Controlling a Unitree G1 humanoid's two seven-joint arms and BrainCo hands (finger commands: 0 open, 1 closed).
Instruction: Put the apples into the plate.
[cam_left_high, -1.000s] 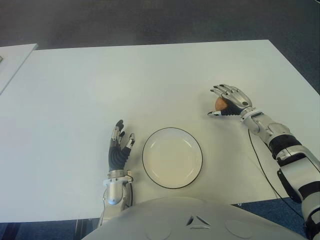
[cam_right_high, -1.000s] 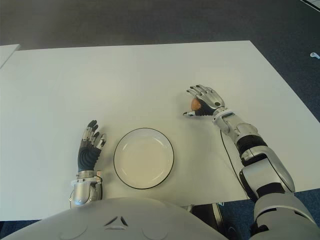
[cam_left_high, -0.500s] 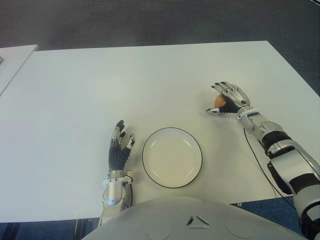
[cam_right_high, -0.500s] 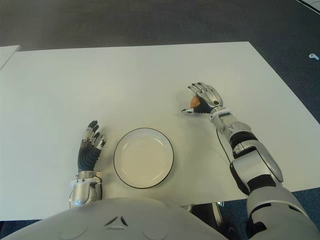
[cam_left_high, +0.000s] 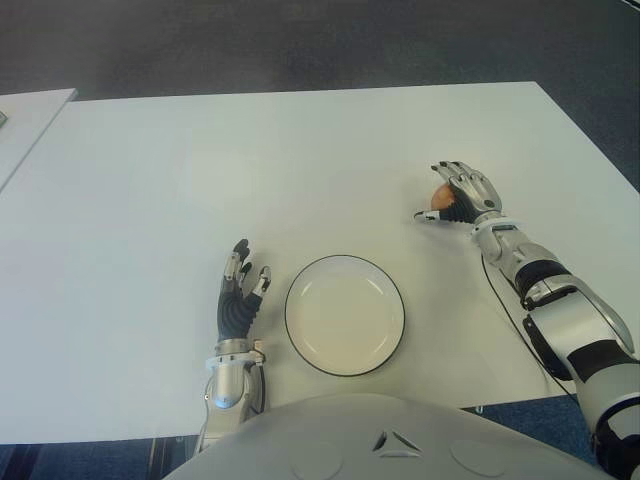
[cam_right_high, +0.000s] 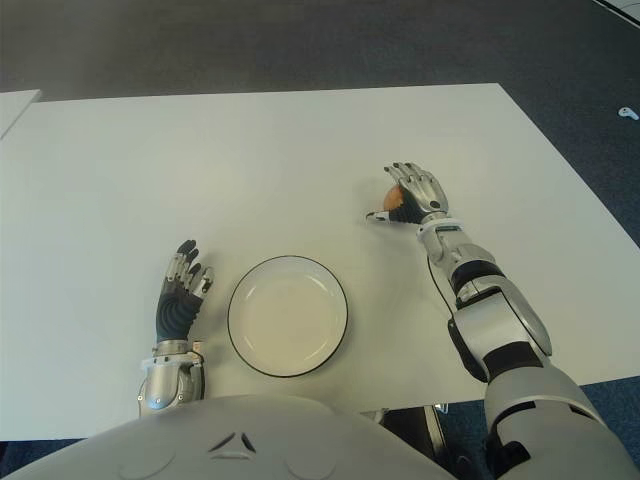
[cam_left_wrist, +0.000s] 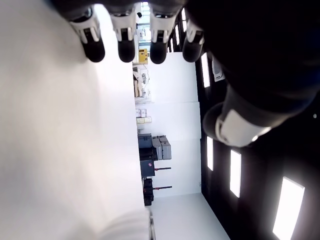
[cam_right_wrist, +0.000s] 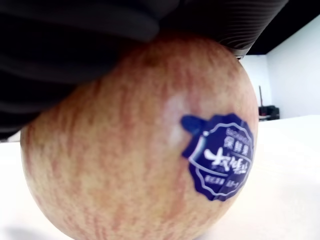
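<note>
The left hand (cam_left_high: 240, 300) is seen near the front edge of the white table (cam_left_high: 200, 170), just left of the round white black-rimmed plate (cam_left_high: 345, 315), fingers extended and holding nothing. The plate holds nothing. To its far right, the right hand (cam_left_high: 460, 196) has only started to close its fingers around the red-streaked, blue-stickered apple (cam_right_wrist: 145, 160) since a second ago; a grasp is judged nearly secured, lifting outstanding.
</note>
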